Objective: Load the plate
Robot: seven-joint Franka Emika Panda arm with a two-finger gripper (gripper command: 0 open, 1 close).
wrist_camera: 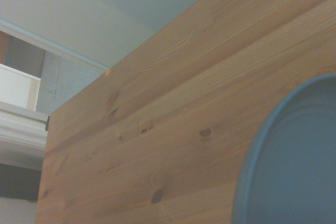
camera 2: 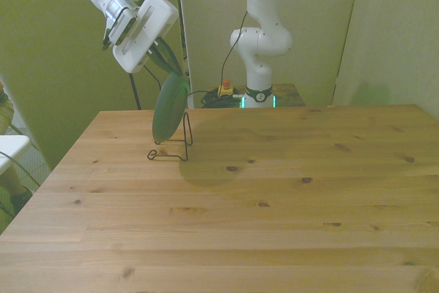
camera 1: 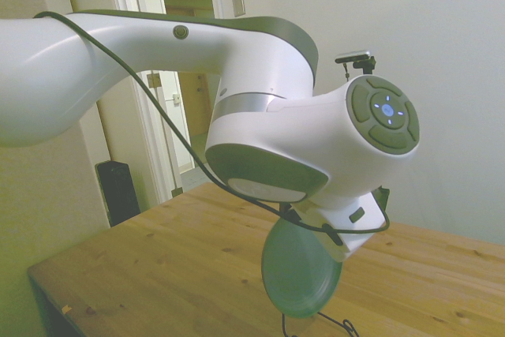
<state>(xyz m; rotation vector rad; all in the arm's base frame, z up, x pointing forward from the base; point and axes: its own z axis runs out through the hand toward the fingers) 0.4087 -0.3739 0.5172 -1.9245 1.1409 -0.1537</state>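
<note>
plate: round matte teal, on edge over thin black wire rack | gripper: clamps plate rim | table: knotty wood planks

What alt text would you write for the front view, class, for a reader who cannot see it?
A white robot arm holds a teal-green plate on edge above a thin black wire rack near the front view's left side of a wooden table.

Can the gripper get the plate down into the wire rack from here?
Probably yes: the plate hangs on edge in the gripper right at the wire rack, with bare table around it.
</note>
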